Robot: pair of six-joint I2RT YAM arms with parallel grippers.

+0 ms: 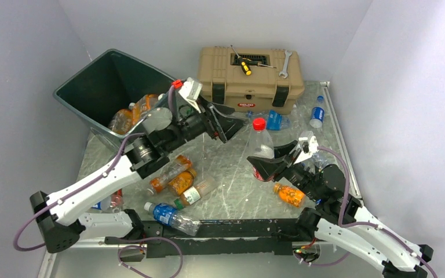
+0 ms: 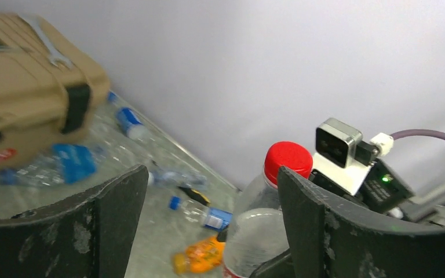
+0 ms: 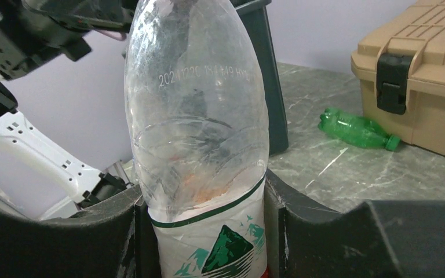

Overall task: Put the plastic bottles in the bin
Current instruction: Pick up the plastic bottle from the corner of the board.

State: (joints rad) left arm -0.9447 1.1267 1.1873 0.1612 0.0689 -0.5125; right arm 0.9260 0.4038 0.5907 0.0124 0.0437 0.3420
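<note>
A tall clear bottle (image 3: 200, 145) with a red cap (image 1: 259, 123) and a white-and-green label stands upright between my right gripper's (image 3: 205, 231) fingers, which are shut on its lower body. My left gripper (image 1: 236, 120) hangs open just left of that bottle, nothing between its fingers (image 2: 110, 226); the bottle (image 2: 266, 220) shows beyond them. The dark green bin (image 1: 101, 81) stands at the back left with several bottles (image 1: 133, 113) inside. Loose bottles lie on the table: an orange one (image 1: 290, 194), a cluster (image 1: 179, 176), blue-labelled ones (image 1: 275, 120), and a green one (image 3: 356, 128).
A tan toolbox (image 1: 249, 75) with black latches sits at the back centre, a yellow-handled screwdriver (image 1: 244, 65) and a wrench (image 1: 285, 63) on its lid. Grey walls close in the table on three sides. Another blue-labelled bottle (image 1: 171, 215) lies near the front rail.
</note>
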